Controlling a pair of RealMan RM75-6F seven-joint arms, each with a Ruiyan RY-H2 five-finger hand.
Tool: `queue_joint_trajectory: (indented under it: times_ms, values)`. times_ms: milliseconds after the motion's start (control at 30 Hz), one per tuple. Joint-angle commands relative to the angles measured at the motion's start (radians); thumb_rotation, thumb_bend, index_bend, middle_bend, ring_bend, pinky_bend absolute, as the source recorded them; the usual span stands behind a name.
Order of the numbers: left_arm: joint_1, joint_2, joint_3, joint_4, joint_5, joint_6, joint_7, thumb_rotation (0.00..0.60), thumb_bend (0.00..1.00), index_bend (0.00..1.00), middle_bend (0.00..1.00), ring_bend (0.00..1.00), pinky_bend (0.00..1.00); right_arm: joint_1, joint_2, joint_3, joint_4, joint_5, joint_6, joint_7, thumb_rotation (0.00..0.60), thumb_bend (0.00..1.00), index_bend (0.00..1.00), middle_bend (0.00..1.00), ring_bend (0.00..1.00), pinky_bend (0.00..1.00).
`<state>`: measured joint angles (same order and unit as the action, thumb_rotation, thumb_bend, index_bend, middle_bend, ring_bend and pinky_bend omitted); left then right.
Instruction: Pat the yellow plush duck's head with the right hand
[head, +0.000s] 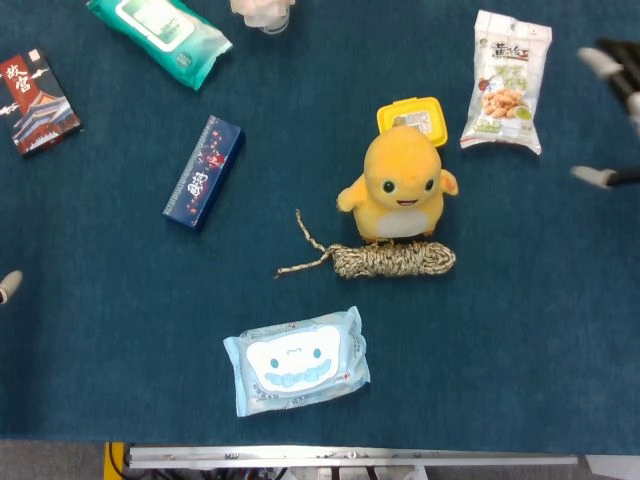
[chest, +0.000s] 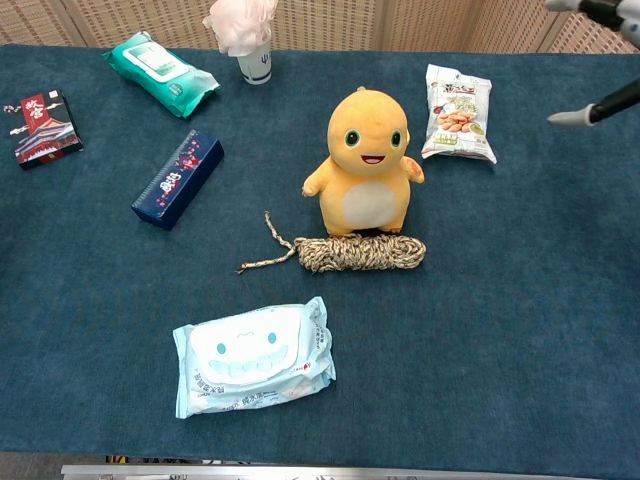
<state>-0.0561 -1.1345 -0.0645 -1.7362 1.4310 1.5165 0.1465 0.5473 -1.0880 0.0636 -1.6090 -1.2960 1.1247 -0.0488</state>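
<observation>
At the right edge of the head view only the fingertips (head: 598, 177) of the right hand (head: 612, 90) show, spread apart and holding nothing; the chest view catches the same hand (chest: 600, 60) in its upper right corner, well apart from the yellow plush duck (head: 398, 188). The duck stands upright near the middle of the blue table (head: 520, 330), facing the robot, nothing touching its head. A coil of rope (head: 392, 259) lies just in front of its feet, one loose end trailing to the left. A small yellow box (head: 411, 116) sits right behind the duck, and a snack packet (head: 506, 80) lies to the right of that. Further out are a dark blue box (head: 203, 171), a light blue wipes pack (head: 296, 360) near the front edge, a green wipes pack (head: 160, 30) and a red-and-black box (head: 36, 100). One pale fingertip of the left hand (head: 8, 285) pokes in at the left edge; whether that hand is open or closed cannot be told.
</observation>
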Motion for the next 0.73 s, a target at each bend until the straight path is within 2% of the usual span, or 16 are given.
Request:
queue_joint_trajectory:
  times_ms: [33,167,367,733]
  values:
    - [-0.001,-0.001,0.001,-0.009,0.005,0.002,0.014,0.600,0.03,0.15,0.07,0.01,0.00,-0.085,0.051,-0.033,-0.040,-0.011,0.085,0.004,0.414,0.00,0.02,0.08,0.00,0.00]
    - [0.001,-0.006,0.005,-0.027,0.014,0.011,0.042,0.600,0.03,0.15,0.07,0.01,0.00,-0.153,0.078,-0.055,-0.067,-0.034,0.152,0.012,0.442,0.00,0.02,0.08,0.00,0.00]
    - [0.007,-0.005,0.011,-0.049,0.023,0.021,0.056,0.600,0.03,0.15,0.07,0.01,0.00,-0.241,0.091,-0.087,-0.092,-0.073,0.228,0.002,0.447,0.00,0.02,0.08,0.00,0.00]
    - [0.016,0.002,0.022,-0.075,0.049,0.035,0.064,0.600,0.03,0.15,0.07,0.01,0.00,-0.316,0.088,-0.096,-0.113,-0.123,0.290,0.008,0.448,0.00,0.02,0.08,0.00,0.00]
